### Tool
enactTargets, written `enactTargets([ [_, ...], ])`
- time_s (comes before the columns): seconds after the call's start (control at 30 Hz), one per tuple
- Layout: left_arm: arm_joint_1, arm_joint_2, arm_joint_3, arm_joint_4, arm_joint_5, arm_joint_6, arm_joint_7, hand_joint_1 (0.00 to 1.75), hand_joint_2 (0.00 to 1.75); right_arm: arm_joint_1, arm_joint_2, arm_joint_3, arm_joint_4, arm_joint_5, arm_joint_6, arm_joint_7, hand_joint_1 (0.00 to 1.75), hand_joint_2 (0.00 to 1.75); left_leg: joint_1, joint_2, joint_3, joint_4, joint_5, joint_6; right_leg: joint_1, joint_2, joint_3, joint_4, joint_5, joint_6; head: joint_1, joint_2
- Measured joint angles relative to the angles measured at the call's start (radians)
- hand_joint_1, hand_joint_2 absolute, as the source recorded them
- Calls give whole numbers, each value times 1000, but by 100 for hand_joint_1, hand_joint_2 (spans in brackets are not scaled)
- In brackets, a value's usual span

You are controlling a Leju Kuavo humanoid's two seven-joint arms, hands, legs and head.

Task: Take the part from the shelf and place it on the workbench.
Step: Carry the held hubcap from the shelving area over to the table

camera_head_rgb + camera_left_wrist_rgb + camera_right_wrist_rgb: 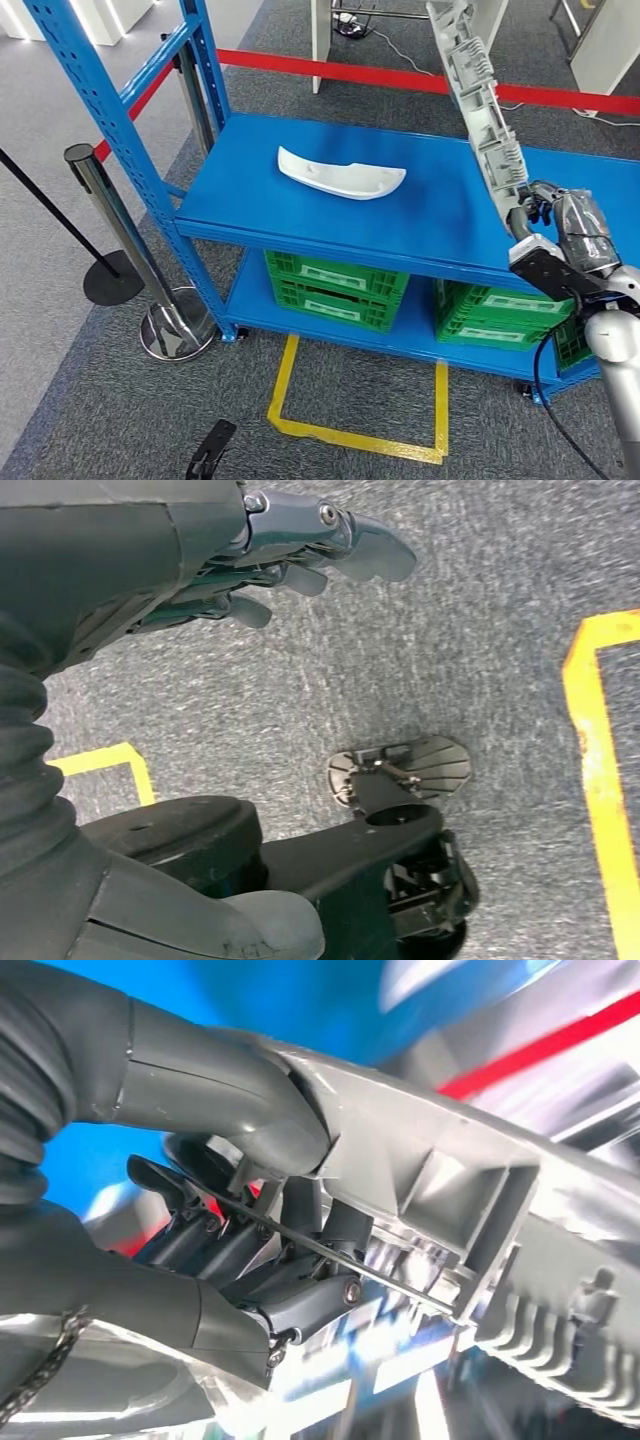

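From my station I see the right hand (555, 235) gripping the lower end of a long grey ribbed part (483, 110), held up tilted above the right end of the shelf (249, 190); its fingers (189, 1200) wrap the part in the right wrist view, thumb over the top edge, though that picture is blurred and the background behind the part smears into blue and red streaks. The top of the part is cut off by the frame edge in the head view. Left of the hand, a white curved part (340, 175) lies flat on the blue upper deck. Below the hand, stacks of green crates (336, 285) sit on the lower deck, the rightmost one partly hidden by my arm. The left hand (302, 560) hangs over grey carpet, fingers loosely extended and holding nothing. Further out: yellow floor tape (355, 435), a chrome stanchion (113, 210) left of the shelf, and a red barrier belt (340, 72) running behind it.
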Motion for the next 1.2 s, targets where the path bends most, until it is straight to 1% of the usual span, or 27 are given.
enactTargets([
  [0.07,0,0,0,0,0,1,1,0,175,2,8,-3,-8,-112,80,-25,175,175,-1,0,-10,0,19,-11,5,1,32,-55,-15,-6,0,0],
  [0.13,1,1,0,0,0,0,0,0,175,7,14,-6,-12,-194,142,-44,175,175,0,-2,-18,0,27,-23,4,-1,18,-59,0,-21,0,0],
  [0.17,2,1,0,0,0,-1,0,0,175,9,18,-7,-16,-223,166,-49,175,175,1,-3,-25,13,9,-30,2,-4,10,-60,10,-31,0,0],
  [0.2,2,1,0,0,0,-2,0,0,175,10,23,-8,-20,-251,189,-55,175,175,2,-3,-35,44,-25,-36,0,-6,1,-62,21,-40,-2,0],
  [0.27,1,1,0,0,-1,-4,0,0,175,11,29,-11,-28,-292,221,-63,175,175,7,-2,-64,165,-121,-47,0,-8,-23,-60,41,-49,-4,0],
  [0.3,1,2,0,0,-1,-4,0,0,175,12,32,-12,-30,-305,231,-66,175,175,8,-2,-75,230,-156,-50,1,-8,-37,-59,51,-51,-5,0],
  [0.33,1,2,0,0,-1,-5,0,0,175,14,34,-12,-31,-315,237,-67,175,175,9,-2,-75,274,-171,-51,2,-8,-52,-58,62,-51,-5,0],
  [0.37,1,2,0,0,-2,-6,0,0,175,17,36,-13,-33,-322,243,-68,175,175,9,-2,-60,286,-164,-50,2,-8,-67,-58,73,-50,-5,0],
  [0.4,0,2,0,0,-2,-6,0,0,175,20,38,-14,-37,-329,248,-70,175,175,9,-2,-29,262,-144,-47,4,-8,-81,-57,84,-49,-5,0],
  [0.43,0,2,0,0,-2,-7,0,0,175,22,41,-16,-41,-336,251,-72,175,175,8,-2,18,207,-123,-41,5,-7,-94,-57,95,-48,-5,0],
  [0.5,-5,4,0,0,-3,-7,0,0,175,24,46,-20,-54,-345,256,-77,175,175,4,-2,122,64,-121,-25,8,-7,-112,-56,115,-43,-4,0],
  [0.53,-7,5,-1,0,-3,-7,0,0,175,25,49,-23,-60,-348,257,-79,175,175,1,-2,155,12,-130,-19,8,-8,-117,-57,125,-39,-4,0],
  [0.57,-9,5,-1,0,-3,-7,0,0,175,27,52,-25,-66,-350,258,-80,175,175,-2,-2,169,-17,-138,-15,8,-9,-120,-59,135,-34,-4,0],
  [0.63,-8,6,-1,0,-2,-7,0,0,175,35,57,-27,-78,-353,258,-82,175,175,-2,0,162,-32,-122,-8,5,-8,-126,-66,150,-22,-4,0],
  [0.67,-8,6,0,0,-1,-7,0,0,175,40,60,-27,-86,-354,256,-82,175,175,0,2,155,-38,-109,-3,5,-6,-136,-59,137,-17,-3,0],
  [0.7,-7,6,0,0,0,-7,0,0,175,45,62,-28,-96,-355,253,-83,175,175,2,4,145,-44,-94,2,5,-3,-150,-35,106,-13,-1,0],
  [0.8,-6,6,0,0,1,-7,0,0,175,53,70,-34,-130,-356,235,-84,175,175,3,6,102,-47,-58,9,5,0,-199,142,-34,-7,1,0],
  [0.83,-6,6,0,0,1,-7,0,0,175,57,73,-36,-139,-356,229,-85,175,175,3,7,86,-46,-46,8,5,0,-204,197,-50,-5,1,0],
  [0.87,-5,6,0,0,2,-7,0,0,175,62,76,-37,-148,-356,224,-85,175,175,3,7,69,-44,-33,7,5,0,-195,225,-40,-4,1,0],
  [0.9,-5,6,0,0,2,-7,0,0,175,66,79,-39,-158,-356,219,-85,175,175,4,7,52,-41,-22,5,4,-1,-170,220,-14,-3,1,0],
  [0.93,-5,6,0,0,3,-7,0,0,175,70,81,-41,-168,-355,216,-85,175,175,4,7,35,-36,-12,2,3,-1,-128,181,14,-2,1,0],
  [0.97,-5,7,0,0,3,-7,0,0,175,72,84,-44,-179,-355,212,-85,175,175,4,7,20,-30,-3,-2,2,-1,-72,114,20,0,1,0],
  [1.0,-5,7,0,0,3,-7,0,0,175,73,88,-47,-190,-355,209,-85,175,175,2,6,8,-22,5,-7,2,0,-13,36,9,-1,0,0],
  [1.07,-3,8,0,0,3,-7,0,0,175,77,94,-52,-208,-355,204,-87,175,175,-1,4,-7,-14,22,-16,4,1,52,-62,-27,-6,1,0],
  [1.13,1,10,0,0,5,-7,0,0,175,86,101,-56,-218,-355,199,-88,175,175,1,2,-15,-13,38,-24,5,0,47,-71,-22,-20,1,0],
  [1.17,3,11,0,0,6,-7,0,0,175,89,104,-58,-221,-355,197,-89,175,175,2,2,-21,-6,28,-30,4,-1,40,-70,-14,-29,1,0],
  [1.2,6,12,0,0,6,-7,0,0,175,91,107,-59,-226,-355,195,-91,175,175,4,1,-30,17,-1,-36,3,-3,29,-70,-3,-39,0,0],
])
